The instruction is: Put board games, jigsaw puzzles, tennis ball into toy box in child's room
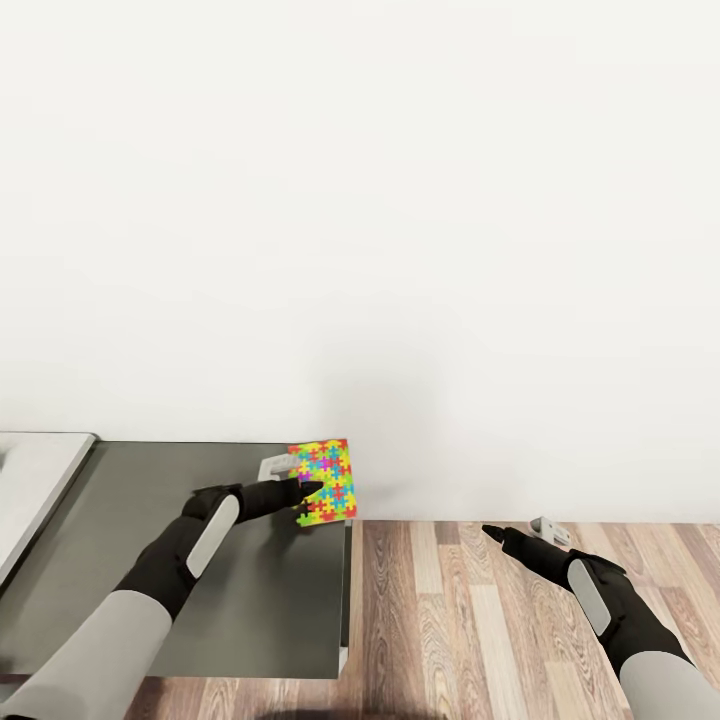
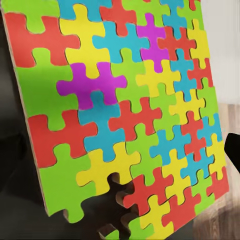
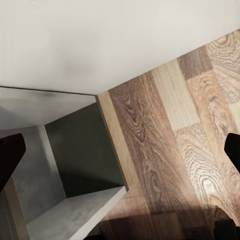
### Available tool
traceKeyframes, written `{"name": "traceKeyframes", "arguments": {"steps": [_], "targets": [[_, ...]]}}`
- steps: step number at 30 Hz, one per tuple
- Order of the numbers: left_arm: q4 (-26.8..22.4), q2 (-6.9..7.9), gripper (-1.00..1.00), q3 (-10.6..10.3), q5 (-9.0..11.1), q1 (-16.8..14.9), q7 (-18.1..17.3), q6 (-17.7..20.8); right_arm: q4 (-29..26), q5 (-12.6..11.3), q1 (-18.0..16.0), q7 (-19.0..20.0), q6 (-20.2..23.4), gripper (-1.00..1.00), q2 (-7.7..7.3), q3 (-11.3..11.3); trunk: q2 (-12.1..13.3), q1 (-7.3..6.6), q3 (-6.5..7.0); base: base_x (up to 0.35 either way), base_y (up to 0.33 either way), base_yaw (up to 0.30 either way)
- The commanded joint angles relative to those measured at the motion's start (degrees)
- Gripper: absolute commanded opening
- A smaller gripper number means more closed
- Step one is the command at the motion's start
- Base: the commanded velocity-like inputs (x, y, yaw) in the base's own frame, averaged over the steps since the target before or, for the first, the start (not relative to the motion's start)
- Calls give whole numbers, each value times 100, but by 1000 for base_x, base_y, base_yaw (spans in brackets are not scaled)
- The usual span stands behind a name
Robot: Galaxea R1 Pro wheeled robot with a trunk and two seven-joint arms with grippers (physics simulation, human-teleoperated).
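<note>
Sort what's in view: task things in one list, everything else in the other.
Task things:
- jigsaw puzzle, gripped in the left gripper over the dark cabinet top
- pale desk top

Everything else:
- right gripper, empty, over the floor
- wood floor
- white wall

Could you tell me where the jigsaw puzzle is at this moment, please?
In the head view, the jigsaw puzzle is held in the left gripper over the dark grey cabinet top's far right corner, near the white wall.
</note>
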Motion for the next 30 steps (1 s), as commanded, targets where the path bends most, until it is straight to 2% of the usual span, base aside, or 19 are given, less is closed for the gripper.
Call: {"name": "traceKeyframes", "arguments": {"steps": [1, 9, 12, 15, 30], "targets": [[-4, -5, 100, -10, 11, -4, -3, 20, -5, -23, -3, 13, 43, 100, 2, -19, -10, 3, -9, 0, 0, 0], [-4, -14, 100, -10, 14, -4, -92, 13, -5, -23, -3, 13, 43, 100, 2, -19, -10, 3, -9, 0, 0, 0], [24, -12, 100, -10, -22, -4, -583, 12, -5, -23, -3, 13, 43, 100, 2, -19, -10, 3, -9, 0, 0, 0], [36, -10, 100, -10, -30, -4, -734, 12, -5, -23, -3, 13, 43, 100, 2, -19, -10, 3, -9, 0, 0, 0], [40, -11, 100, -10, -36, -4, -752, 3, -5, -23, -3, 13, 43, 100, 2, -19, -10, 3, -9, 0, 0, 0]]}}
